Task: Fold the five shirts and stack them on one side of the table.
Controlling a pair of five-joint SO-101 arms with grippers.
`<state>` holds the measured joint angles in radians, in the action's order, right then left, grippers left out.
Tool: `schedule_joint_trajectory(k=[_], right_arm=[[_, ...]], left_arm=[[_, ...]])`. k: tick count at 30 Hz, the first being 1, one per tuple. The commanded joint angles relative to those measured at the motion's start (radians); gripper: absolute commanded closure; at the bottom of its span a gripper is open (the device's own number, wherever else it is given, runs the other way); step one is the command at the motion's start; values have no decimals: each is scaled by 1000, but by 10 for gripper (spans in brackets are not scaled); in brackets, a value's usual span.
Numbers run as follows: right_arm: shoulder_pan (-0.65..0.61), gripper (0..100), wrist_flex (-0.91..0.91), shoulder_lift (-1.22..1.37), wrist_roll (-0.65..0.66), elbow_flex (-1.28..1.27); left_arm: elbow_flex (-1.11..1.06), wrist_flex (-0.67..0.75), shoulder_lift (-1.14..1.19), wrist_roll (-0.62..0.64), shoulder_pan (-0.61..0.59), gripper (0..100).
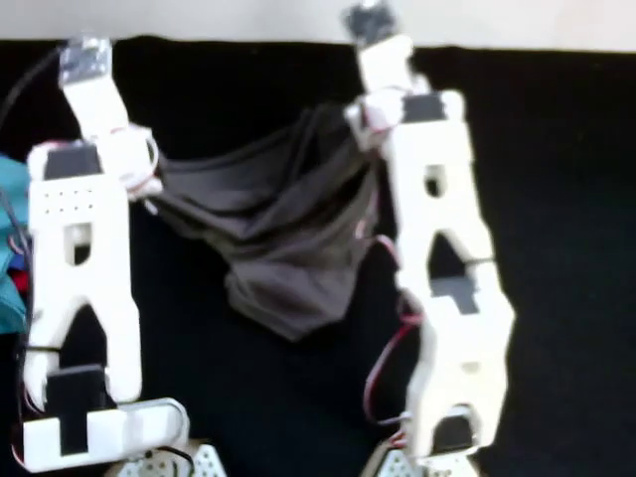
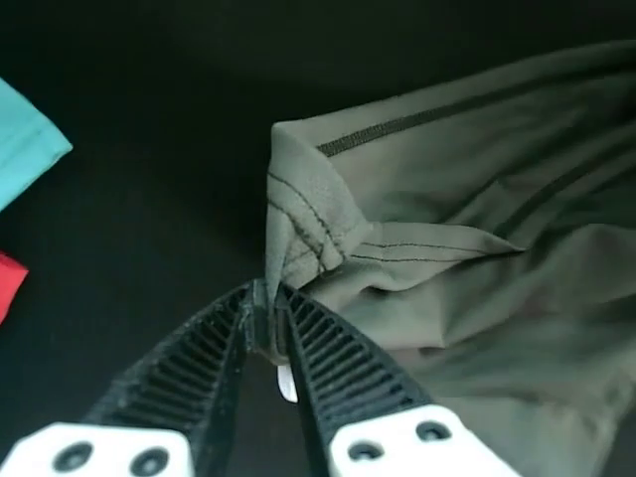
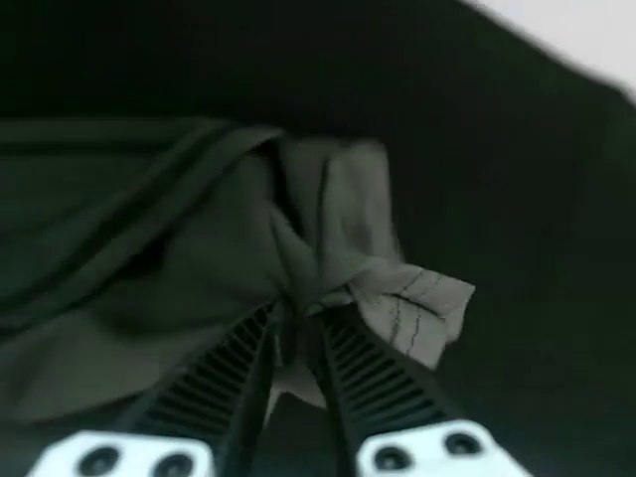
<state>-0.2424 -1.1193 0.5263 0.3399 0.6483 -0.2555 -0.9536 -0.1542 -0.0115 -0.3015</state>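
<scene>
Shirt pinched in left gripper, right gripper (sagging between)

dark olive-grey on the shirt, crossed by thin darker stripes and black stitching; black over the table; plain teal cloth, plain red cloth; white and ribbed black on the left gripper and right gripper; red on the wires.

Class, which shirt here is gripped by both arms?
The dark grey shirt, between left gripper and right gripper; teal shirt and red shirt lie aside.
</scene>
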Motion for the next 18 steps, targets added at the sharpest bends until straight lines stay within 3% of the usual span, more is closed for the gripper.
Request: schedule_joint_trajectory(k=[1, 3, 13, 18], right_arm=[[-12, 823, -94, -10, -129, 168], [-8, 805, -199, -7, -192, 272], [-113, 807, -638, -8, -149, 518], [-191, 807, -647, -68, -153, 461]], left_arm=[[-81, 175, -19, 6, -54, 991], [-102, 216, -19, 6, -76, 991], [-108, 261, -19, 5, -94, 991], [-113, 261, -19, 5, -94, 991]])
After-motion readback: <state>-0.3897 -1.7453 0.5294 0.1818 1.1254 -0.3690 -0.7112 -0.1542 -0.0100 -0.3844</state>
